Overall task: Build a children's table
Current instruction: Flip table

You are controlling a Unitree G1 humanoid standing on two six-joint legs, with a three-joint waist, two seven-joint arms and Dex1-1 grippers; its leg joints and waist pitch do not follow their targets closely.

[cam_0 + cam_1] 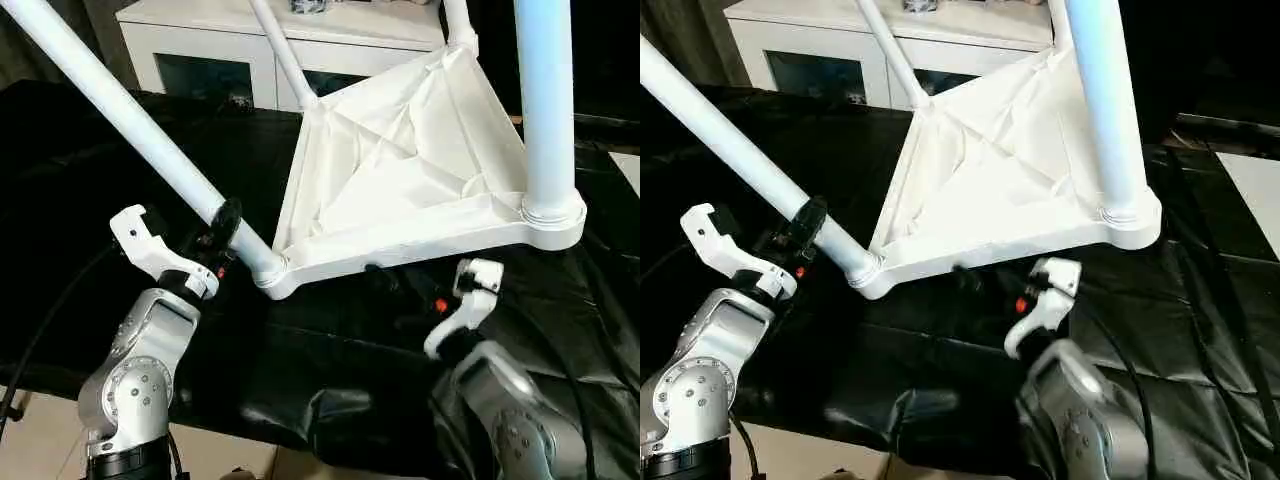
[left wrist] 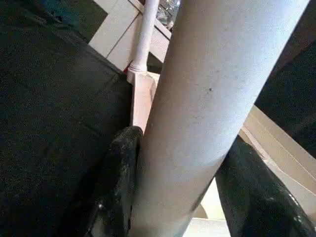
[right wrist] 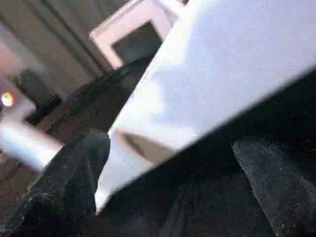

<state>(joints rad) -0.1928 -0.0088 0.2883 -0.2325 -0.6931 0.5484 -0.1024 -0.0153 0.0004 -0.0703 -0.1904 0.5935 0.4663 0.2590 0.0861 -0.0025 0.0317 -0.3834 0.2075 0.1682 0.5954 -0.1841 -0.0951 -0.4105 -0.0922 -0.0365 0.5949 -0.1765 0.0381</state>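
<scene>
No readable brand, label or lettering anywhere that I could make out; the all-white plastic children's table (image 1: 400,190) lay upside down on the black crinkly sheet (image 1: 90,200), ribbed underside facing up, legs seated in the round corner sockets. The near-left long tapered white tube leg (image 1: 130,120) slanted away up and to the left out of its socket; the near-right white tube leg (image 1: 548,110) stood pretty much upright; a third thinner-looking far leg (image 1: 285,55) rose from the far corner.

Left gripper (image 1: 222,228) was clamped on the slanted leg just above its socket; the left wrist view showed both black fingers (image 2: 118,182) pressed against the tube on either side, which the head views only hinted at. Right gripper (image 1: 985,280) sat at the table's near edge, between the two near corners; the right wrist view had its fingers (image 3: 74,182) spread apart with the white edge of the top between them, not closed on it.

Room-wise, plenty of bare black sheet lay to the left and in front; the white cabinet with glass doors (image 1: 200,50) stood close behind the table's far corner.
</scene>
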